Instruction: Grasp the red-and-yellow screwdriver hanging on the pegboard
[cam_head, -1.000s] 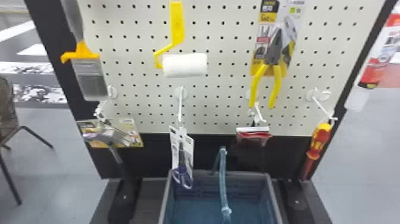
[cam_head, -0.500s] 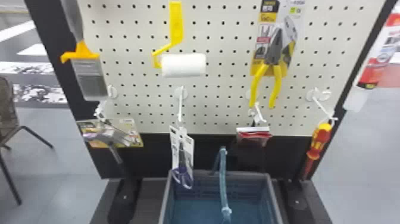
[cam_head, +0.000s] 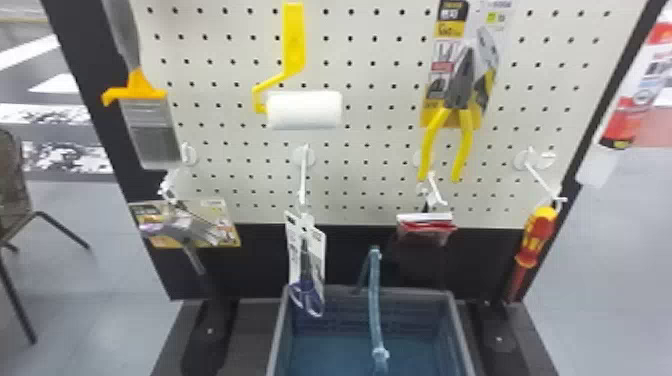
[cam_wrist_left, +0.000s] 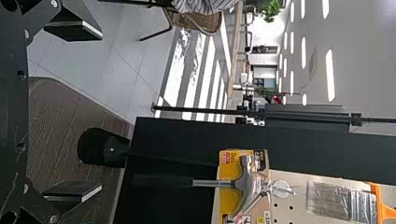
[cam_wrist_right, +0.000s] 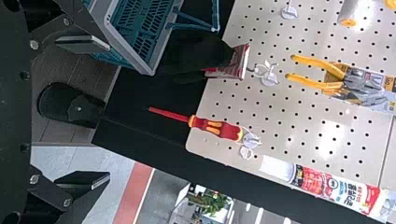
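Observation:
The red-and-yellow screwdriver (cam_head: 536, 235) hangs tip down from a white hook at the pegboard's (cam_head: 370, 145) lower right corner. In the right wrist view the screwdriver (cam_wrist_right: 217, 128) lies farther off, past the fingertips and level with the space between them. My right gripper (cam_wrist_right: 83, 112) stands open, its two fingers wide apart and nothing between them. In the left wrist view my left gripper (cam_wrist_left: 74, 109) is open too, holding nothing, with the carded hammer (cam_wrist_left: 245, 182) some way beyond it.
A blue-grey basket (cam_head: 370, 290) stands below the board's middle. Packaged scissors (cam_head: 306, 265) and a red packet (cam_head: 426, 227) hang left of the screwdriver, pliers (cam_head: 457, 95) higher up. A red-and-white tube (cam_head: 625, 120) is at the board's right edge, a chair (cam_head: 17, 185) far left.

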